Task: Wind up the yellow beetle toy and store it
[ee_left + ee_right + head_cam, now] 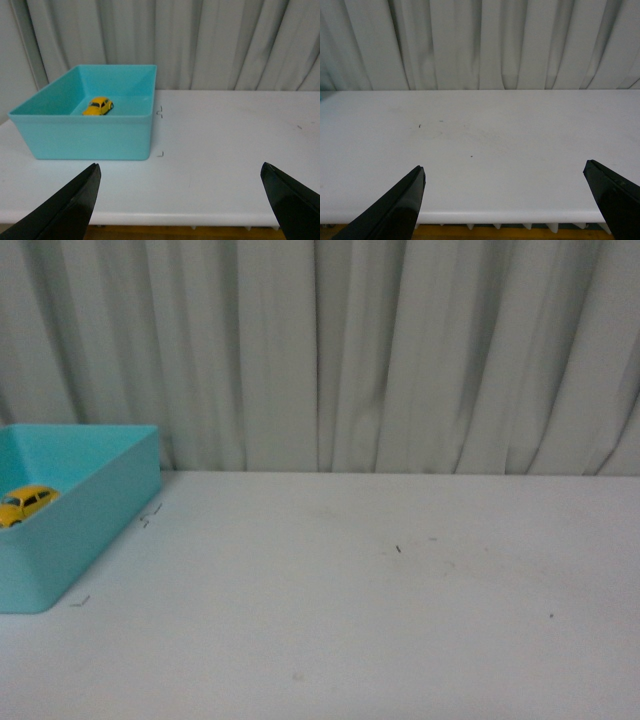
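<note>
The yellow beetle toy (pixel 25 504) rests on its wheels inside a turquoise bin (pixel 100 530) at the table's left side; the left wrist view shows the toy (pixel 98 106) on the floor of the bin (pixel 90 140). My left gripper (pixel 180 172) hangs open near the table's front edge, well short of the bin, with nothing between its black fingers (pixel 75 205). My right gripper (pixel 504 170) is also open and empty, over the front edge of the bare white table (pixel 480 150). Neither arm shows in the front view.
A pleated white curtain (pixel 400 350) hangs behind the table. Small dark marks (pixel 398 549) and corner ticks (pixel 160 112) dot the white tabletop (pixel 380 610). The table's front edge (pixel 190 217) lies just under both grippers.
</note>
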`<control>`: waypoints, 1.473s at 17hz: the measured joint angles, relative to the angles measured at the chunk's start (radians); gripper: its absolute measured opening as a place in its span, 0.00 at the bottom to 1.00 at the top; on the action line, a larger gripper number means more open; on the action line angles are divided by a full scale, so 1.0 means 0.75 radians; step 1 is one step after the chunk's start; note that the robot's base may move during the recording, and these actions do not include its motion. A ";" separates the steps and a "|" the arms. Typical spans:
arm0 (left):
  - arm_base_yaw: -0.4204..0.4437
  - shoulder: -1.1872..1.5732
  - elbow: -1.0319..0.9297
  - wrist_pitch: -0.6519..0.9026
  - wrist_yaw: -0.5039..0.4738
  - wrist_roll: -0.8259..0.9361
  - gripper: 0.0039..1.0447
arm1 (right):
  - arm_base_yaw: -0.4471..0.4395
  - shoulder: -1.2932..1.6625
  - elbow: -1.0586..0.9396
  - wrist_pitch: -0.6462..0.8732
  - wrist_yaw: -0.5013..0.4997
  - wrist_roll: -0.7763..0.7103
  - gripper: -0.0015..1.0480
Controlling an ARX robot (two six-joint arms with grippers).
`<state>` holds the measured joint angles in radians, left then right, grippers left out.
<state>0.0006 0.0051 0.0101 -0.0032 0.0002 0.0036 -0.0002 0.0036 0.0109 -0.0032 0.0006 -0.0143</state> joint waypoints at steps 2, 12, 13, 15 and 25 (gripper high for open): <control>0.000 0.000 0.000 -0.001 0.001 0.000 0.94 | 0.000 0.000 0.000 -0.001 -0.001 0.000 0.94; 0.000 0.001 0.000 0.000 -0.001 -0.001 0.94 | 0.000 -0.001 0.000 0.001 0.001 0.001 0.94; 0.000 0.001 0.000 0.001 -0.002 -0.002 0.94 | 0.000 -0.001 0.000 0.000 -0.001 -0.001 0.94; 0.000 0.000 0.000 0.000 -0.001 -0.001 0.94 | 0.000 0.000 0.000 0.000 -0.001 0.001 0.94; 0.000 0.001 0.000 -0.003 -0.001 -0.001 0.94 | 0.000 0.000 0.000 -0.003 -0.001 0.001 0.94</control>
<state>0.0006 0.0055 0.0101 -0.0055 -0.0002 0.0029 -0.0002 0.0036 0.0109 -0.0055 0.0002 -0.0139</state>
